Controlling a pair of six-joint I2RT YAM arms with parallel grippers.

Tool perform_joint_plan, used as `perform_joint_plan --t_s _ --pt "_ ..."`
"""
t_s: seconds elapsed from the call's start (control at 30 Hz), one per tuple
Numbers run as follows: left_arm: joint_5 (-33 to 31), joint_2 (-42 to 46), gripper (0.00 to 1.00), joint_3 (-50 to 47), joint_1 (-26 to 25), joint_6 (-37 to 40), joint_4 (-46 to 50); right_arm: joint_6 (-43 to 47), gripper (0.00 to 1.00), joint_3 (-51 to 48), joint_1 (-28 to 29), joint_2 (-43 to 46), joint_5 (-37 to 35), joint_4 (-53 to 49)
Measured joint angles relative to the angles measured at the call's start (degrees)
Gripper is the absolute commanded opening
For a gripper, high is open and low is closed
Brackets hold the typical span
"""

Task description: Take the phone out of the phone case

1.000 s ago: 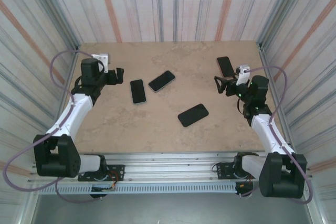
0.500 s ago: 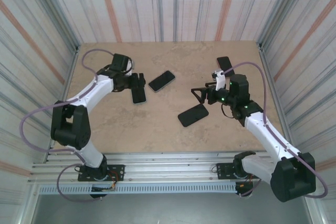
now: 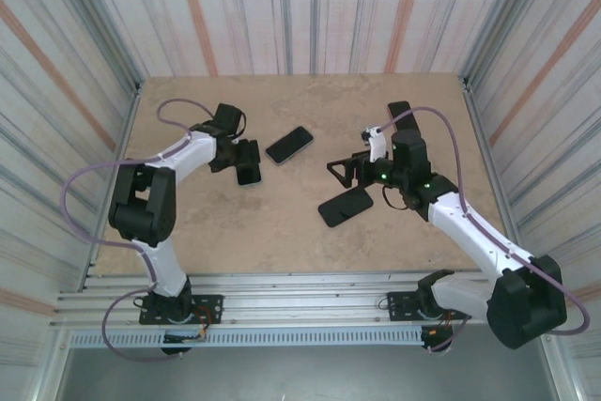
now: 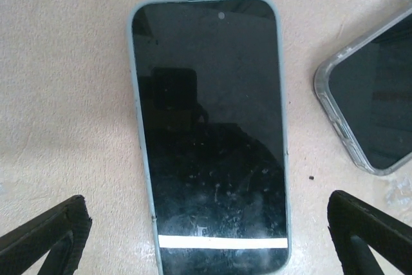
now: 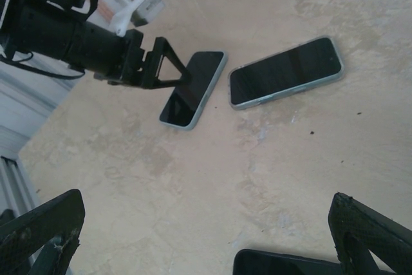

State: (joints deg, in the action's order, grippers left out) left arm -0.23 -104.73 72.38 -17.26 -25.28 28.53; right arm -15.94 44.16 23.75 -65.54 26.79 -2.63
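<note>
My left hand (image 3: 244, 157) sits left of centre in the overhead view, its fingers spread wide and holding nothing. It hangs over the phone (image 3: 249, 176), which lies flat and screen up on the tan surface (image 3: 282, 232). In my left wrist view the phone (image 4: 212, 133) runs up the middle of the frame, with its pale blue case (image 4: 137, 127) showing as a thin rim around the dark glass. A white strip crosses the screen near the bottom. My two fingertips (image 4: 48, 236) stand at the lower corners of that frame, one on either side of the phone's near end and apart from its edges. I cannot tell whether they touch the surface.

A clear-cased phone (image 4: 376, 101) lies just beside it at the right edge of that frame, tilted, and the two do not touch.

My right hand (image 3: 346, 168) is right of centre in the overhead view, also spread wide with nothing in it. It is above the surface, next to a dark phone (image 3: 346, 206) lying at an angle. In my right wrist view my left hand (image 5: 151, 69) is at the upper left, over the end of the blue-cased phone (image 5: 196, 91). A fourth phone (image 3: 402, 115) lies toward the upper right of the surface.
</note>
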Motion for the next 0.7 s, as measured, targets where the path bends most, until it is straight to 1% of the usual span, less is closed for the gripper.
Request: perform_joint_plan --t_s 0.33,0.7 --pt "-4.85 -6.08 0.99 4.39 -1.05 -2.23 0.55 -0.26 0.99 3.04 3.96 -4.57 -0.24 0.39" --pt "-6.95 -9.42 0.97 8.50 -1.44 -3.98 1.27 -0.31 0.99 5.14 4.42 -5.38 -1.60 -0.59"
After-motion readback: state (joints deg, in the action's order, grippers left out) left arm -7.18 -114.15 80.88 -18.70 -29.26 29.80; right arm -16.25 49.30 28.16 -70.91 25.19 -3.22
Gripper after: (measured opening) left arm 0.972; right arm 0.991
